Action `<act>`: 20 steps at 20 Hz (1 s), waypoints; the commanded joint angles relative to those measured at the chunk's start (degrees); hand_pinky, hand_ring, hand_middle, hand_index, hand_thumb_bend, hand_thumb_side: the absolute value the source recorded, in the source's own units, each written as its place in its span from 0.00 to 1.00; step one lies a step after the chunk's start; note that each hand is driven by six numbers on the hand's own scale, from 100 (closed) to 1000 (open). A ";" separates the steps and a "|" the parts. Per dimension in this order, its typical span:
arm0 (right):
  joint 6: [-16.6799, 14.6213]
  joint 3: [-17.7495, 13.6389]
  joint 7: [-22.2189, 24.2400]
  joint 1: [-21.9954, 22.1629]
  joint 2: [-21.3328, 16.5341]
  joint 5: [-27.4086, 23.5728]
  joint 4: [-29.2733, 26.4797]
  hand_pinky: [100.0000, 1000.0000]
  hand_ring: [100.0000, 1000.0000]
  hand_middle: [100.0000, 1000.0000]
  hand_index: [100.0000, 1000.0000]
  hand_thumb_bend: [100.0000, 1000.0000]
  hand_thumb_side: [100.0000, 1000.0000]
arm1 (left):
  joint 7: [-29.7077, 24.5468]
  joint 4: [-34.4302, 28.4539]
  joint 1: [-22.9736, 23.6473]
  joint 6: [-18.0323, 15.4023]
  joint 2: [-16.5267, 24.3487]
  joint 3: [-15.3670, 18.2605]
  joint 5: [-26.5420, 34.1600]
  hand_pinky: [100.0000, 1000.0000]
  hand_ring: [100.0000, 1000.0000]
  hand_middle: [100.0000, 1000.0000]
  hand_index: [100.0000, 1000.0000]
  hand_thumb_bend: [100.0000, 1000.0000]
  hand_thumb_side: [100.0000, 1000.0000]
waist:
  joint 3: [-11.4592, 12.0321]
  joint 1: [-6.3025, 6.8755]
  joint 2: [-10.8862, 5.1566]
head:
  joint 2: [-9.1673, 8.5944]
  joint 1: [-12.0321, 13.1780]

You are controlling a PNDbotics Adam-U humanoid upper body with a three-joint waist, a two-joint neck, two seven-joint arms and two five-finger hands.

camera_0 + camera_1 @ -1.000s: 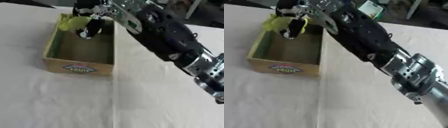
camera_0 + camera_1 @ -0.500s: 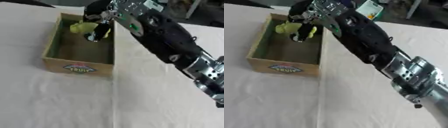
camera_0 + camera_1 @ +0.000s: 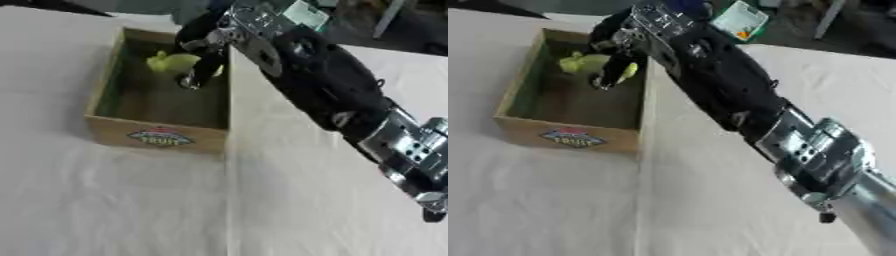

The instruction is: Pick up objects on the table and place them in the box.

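Observation:
A cardboard box (image 3: pixel 159 136) with a fruit label on its front wall stands at the left on the white tablecloth. My right arm reaches in from the lower right across the table to the box's far right corner. The right hand (image 3: pixel 208 46) hangs inside the box with its fingers curled round a yellow-green soft object (image 3: pixel 171 62). One dark finger (image 3: pixel 611 75) crosses in front of the object, which sits low near the box floor at the far end. The left hand shows in neither view.
A green and white packet (image 3: pixel 740 21) lies at the table's far edge behind my arm. Dark floor and a pale leg of furniture show past that edge. White cloth (image 3: pixel 122 205) stretches in front of the box and to its right.
The right hand has come down and slightly toward me with the yellow-green object, from above the box's far rim to inside the box.

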 commanded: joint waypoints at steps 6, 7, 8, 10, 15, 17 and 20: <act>-0.28 -3.63 0.42 -0.47 1.03 4.36 5.20 0.96 0.98 0.95 1.00 0.13 1.00 | 0.03 -1.24 -0.31 0.27 0.61 0.29 -0.07 0.44 0.45 0.48 0.66 0.00 0.57 | 0.21 0.82 -0.78 | -0.15 -0.27; -0.57 -3.91 0.68 -0.48 1.14 4.38 5.54 0.97 0.99 0.96 1.00 0.24 1.00 | 0.04 -1.24 -0.32 0.29 0.60 0.29 -0.07 0.44 0.45 0.48 0.66 0.00 0.57 | 0.20 0.82 -0.75 | -0.17 -0.25; -0.94 -4.13 1.10 -0.47 1.26 4.28 5.87 0.98 1.00 0.96 1.00 0.29 1.00 | 0.04 -1.24 -0.35 0.31 0.58 0.28 -0.07 0.44 0.45 0.48 0.66 0.00 0.57 | 0.18 0.83 -0.73 | -0.18 -0.25; -1.58 -4.50 2.10 -0.54 1.40 4.11 6.38 0.98 1.00 0.97 1.00 0.30 1.00 | 0.01 -1.24 -0.37 0.36 0.55 0.27 -0.09 0.44 0.45 0.48 0.66 0.00 0.57 | 0.17 0.83 -0.72 | -0.17 -0.24; -2.45 -5.19 4.69 -0.46 1.57 4.13 6.92 1.00 1.00 0.99 1.00 0.46 0.94 | 0.01 -1.24 -0.34 0.63 0.42 0.31 -0.19 0.44 0.45 0.48 0.66 0.00 0.57 | 0.27 0.90 -0.71 | -0.25 -0.29; -2.15 -5.58 5.49 -0.53 1.38 4.31 6.57 1.00 1.00 0.98 1.00 0.45 0.95 | 0.08 -1.24 -0.32 0.65 0.42 0.33 -0.21 0.44 0.45 0.48 0.66 0.00 0.56 | 0.27 0.94 -0.74 | -0.26 -0.20; -1.41 -6.11 5.10 -0.73 0.49 3.81 4.56 1.00 1.00 0.97 1.00 0.40 0.97 | 0.22 -1.24 -0.24 0.62 0.44 0.39 -0.24 0.44 0.45 0.48 0.66 0.00 0.56 | 0.17 1.02 -0.80 | -0.20 -0.03</act>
